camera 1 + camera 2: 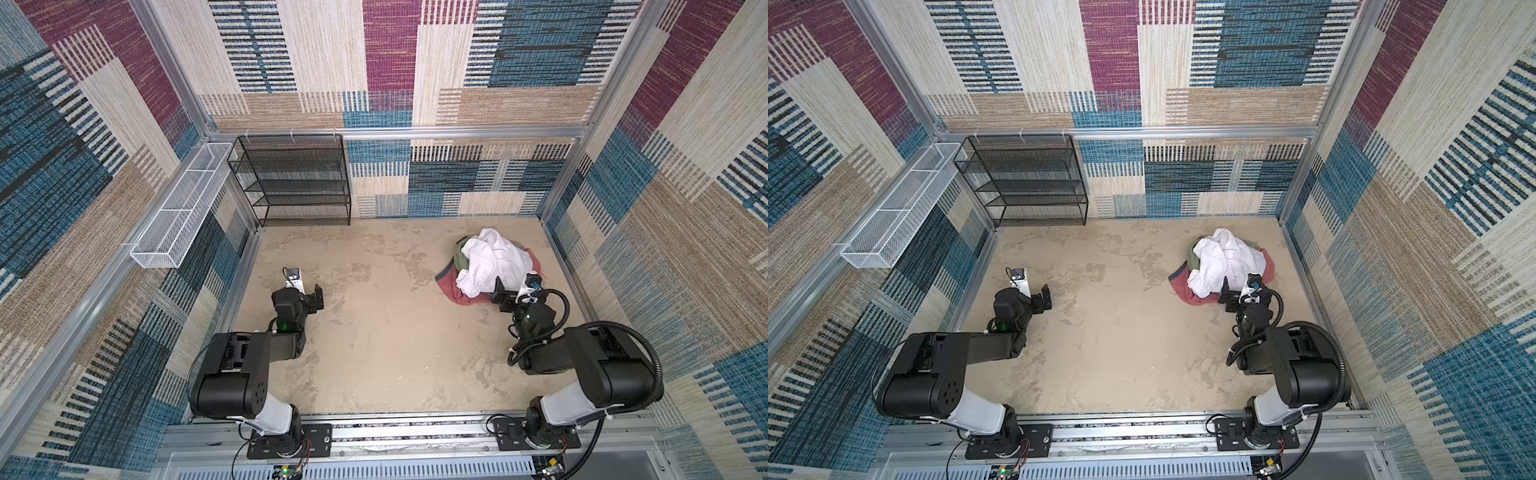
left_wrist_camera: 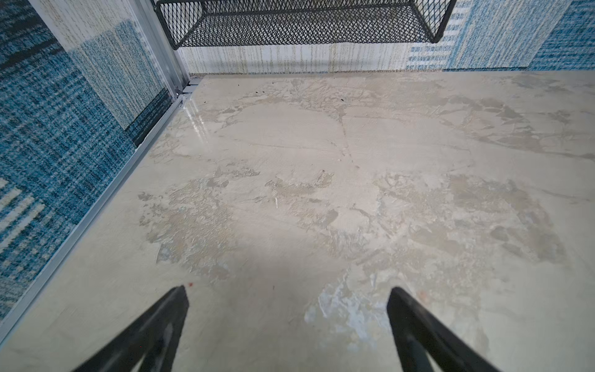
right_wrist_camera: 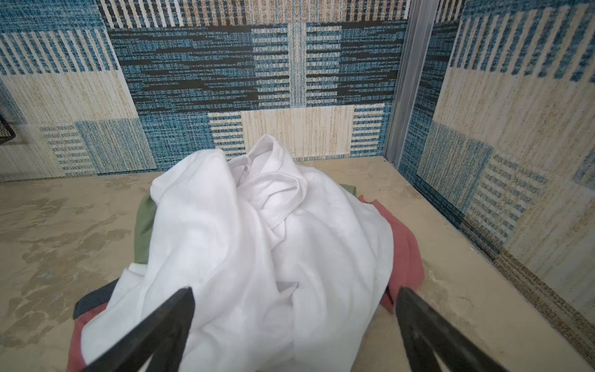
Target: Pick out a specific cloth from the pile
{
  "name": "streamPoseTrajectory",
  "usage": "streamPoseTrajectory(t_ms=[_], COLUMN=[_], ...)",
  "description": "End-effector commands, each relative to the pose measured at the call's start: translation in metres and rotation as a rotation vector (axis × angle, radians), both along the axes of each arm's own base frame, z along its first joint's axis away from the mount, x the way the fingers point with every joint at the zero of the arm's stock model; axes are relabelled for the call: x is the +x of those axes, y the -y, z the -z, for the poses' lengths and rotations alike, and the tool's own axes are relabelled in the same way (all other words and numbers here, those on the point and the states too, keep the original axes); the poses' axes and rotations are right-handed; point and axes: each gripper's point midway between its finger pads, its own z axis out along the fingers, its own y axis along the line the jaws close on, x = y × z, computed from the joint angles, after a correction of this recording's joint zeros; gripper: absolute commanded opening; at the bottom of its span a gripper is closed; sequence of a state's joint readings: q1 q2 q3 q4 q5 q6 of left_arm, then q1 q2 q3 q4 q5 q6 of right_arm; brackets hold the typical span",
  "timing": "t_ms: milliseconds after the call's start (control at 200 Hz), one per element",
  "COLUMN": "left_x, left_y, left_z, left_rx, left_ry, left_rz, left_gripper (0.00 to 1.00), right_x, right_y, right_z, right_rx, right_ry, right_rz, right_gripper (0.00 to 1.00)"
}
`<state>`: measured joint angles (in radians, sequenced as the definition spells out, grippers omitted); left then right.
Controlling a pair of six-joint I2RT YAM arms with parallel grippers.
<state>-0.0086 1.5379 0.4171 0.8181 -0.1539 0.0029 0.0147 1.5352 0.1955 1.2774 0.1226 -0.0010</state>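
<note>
A mottled beige tabletop [image 1: 374,340] fills the carpet-walled cell. A black wire-mesh shelf rack [image 1: 295,178] stands at the far left corner, and a long white mesh basket [image 1: 178,208] hangs on the left wall.

Toward the far right corner sits the pile [image 1: 490,266], a small mound of soft garments. A crumpled white garment [image 3: 257,241] lies on top, and an olive-green garment [image 3: 143,225] peeks out at one side. The cloth [image 1: 451,286], a faded salmon-red T-shirt with navy trim, lies at the bottom, showing along the pile's near and right edges.

The right tool [image 3: 294,293] hovers at the pile's near edge, jaws spread wide either side of the white fabric, gripping nothing. The left tool [image 2: 288,290] hangs over bare tabletop, jaws equally wide and empty.
</note>
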Motion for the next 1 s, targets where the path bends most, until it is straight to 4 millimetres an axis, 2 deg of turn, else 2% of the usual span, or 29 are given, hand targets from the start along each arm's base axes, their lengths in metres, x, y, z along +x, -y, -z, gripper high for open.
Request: streamPoseTrajectory(t_ms=[0, 992], left_x=[0.0013, 0.0019], left_y=[-0.0014, -0.0013], left_z=[-0.0039, -0.0028], left_rx=[-0.006, -0.010], left_ry=[0.015, 0.010], left_rz=[-0.010, -0.007], left_gripper=[0.99, 1.00], right_x=[0.0014, 0.0013], right_y=[-0.0016, -0.0014], right_z=[-0.0088, -0.0081], right_rx=[-0.001, -0.001], right_ry=[0.034, 0.031], right_rz=[-0.007, -0.006], right_gripper=[1.00, 1.00])
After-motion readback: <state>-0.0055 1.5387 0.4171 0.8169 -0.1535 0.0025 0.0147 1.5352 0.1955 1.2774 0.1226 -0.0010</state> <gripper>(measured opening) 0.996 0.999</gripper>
